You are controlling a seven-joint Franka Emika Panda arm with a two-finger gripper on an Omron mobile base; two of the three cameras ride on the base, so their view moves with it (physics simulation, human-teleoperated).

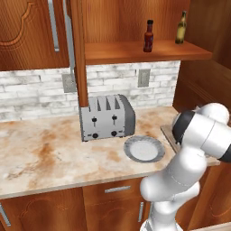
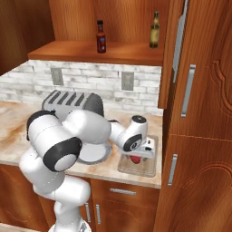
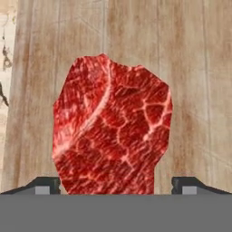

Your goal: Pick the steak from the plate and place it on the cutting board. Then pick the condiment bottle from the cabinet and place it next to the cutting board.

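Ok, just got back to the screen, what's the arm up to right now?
The arm is bent low over the cutting board at the right end of the counter. The steak lies on the board, with the gripper right above it, jaws spread wide to either side. The plate beside the toaster is bare. The condiment bottle stands on the open shelf of the cabinet, not yet fetched.

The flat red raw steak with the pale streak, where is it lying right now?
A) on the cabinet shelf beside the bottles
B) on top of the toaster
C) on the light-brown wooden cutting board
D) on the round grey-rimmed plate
C: in the hand view the steak lies on the wood grain of the cutting board, and the round grey-rimmed plate has nothing on it.
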